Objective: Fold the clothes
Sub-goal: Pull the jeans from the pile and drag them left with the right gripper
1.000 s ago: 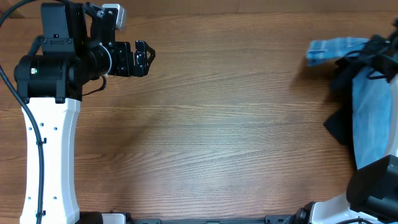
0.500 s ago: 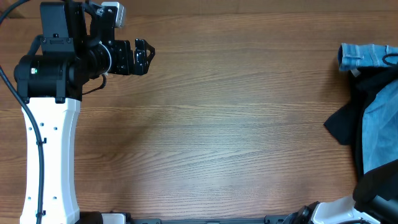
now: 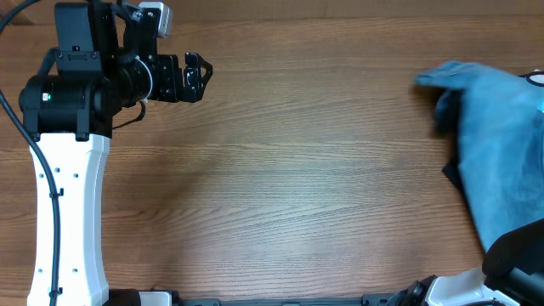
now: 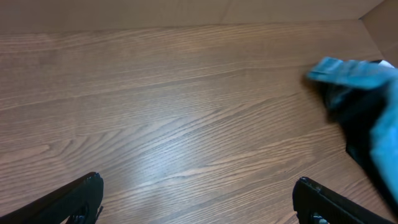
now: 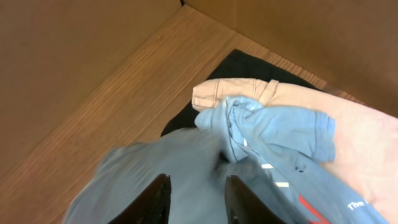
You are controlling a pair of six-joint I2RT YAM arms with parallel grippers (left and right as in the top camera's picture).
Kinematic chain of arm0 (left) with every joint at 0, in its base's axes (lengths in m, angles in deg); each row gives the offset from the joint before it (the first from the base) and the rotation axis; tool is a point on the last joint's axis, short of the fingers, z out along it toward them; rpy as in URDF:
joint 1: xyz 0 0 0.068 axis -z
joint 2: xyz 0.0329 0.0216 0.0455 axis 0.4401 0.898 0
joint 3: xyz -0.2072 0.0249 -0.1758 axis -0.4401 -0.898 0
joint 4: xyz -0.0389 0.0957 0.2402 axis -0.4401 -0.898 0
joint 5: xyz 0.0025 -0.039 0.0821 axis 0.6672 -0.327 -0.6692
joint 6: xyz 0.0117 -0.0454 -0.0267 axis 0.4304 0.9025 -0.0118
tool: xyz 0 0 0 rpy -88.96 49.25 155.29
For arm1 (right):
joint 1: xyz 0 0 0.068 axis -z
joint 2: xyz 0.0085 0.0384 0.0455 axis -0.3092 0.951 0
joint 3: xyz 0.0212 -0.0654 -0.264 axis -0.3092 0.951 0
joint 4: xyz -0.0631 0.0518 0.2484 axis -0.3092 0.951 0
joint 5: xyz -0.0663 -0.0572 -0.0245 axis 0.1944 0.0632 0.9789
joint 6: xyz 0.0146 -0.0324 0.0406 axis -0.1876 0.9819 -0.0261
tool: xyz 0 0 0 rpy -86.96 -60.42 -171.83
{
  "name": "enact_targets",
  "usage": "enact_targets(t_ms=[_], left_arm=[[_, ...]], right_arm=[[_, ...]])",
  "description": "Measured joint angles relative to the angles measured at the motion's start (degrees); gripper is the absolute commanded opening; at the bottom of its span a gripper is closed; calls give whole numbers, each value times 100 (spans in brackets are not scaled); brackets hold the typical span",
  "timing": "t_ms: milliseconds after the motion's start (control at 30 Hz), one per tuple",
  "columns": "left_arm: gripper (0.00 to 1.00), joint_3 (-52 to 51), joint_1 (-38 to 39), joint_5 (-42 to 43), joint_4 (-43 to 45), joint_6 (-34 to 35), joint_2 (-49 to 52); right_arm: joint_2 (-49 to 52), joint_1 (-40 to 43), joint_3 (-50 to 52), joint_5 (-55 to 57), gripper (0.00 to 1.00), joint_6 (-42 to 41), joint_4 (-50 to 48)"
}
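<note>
The light-blue jeans (image 3: 501,144) hang blurred over the table's right edge, with one end reaching left to about the far right third. They also show in the left wrist view (image 4: 351,70) at the far right. In the right wrist view the blue-grey cloth (image 5: 149,162) fills the space between my right gripper's (image 5: 198,180) fingers, which are partly open. That gripper's fingers are out of the overhead view. My left gripper (image 3: 197,78) is wide open and empty (image 4: 198,180) at the far left, well away from the jeans.
A black garment (image 5: 249,62) lies by the cardboard wall (image 5: 74,50), with a peach garment (image 5: 348,124) and a blue printed shirt (image 5: 280,134) on it. Its edge shows overhead (image 3: 450,174). The wooden table (image 3: 297,170) stretches between the arms.
The jeans drew back right, then swung out left and down, now covering most of the black garment. The left arm has not moved.
</note>
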Motion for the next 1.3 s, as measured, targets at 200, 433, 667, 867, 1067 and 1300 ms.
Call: enact_targets(t_ms=[200, 433, 667, 867, 1067, 1300], left_arm=[[100, 0, 0, 15, 13, 0, 0], [100, 0, 0, 17, 44, 0, 0], [100, 0, 0, 17, 59, 0, 0], [100, 0, 0, 17, 79, 0, 0], [100, 0, 0, 17, 79, 0, 0], [100, 0, 0, 63, 138, 0, 0]], right_arm=[[0, 0, -4, -553, 56, 129, 555], [310, -793, -20, -1860, 88, 826, 979], [988, -1010, -20, -1180, 98, 1067, 610], [1329, -938, -20, -1029, 96, 1113, 481], [1335, -938, -20, -826, 10, 1110, 455], [1272, -938, -20, -907, 4, 1108, 560]])
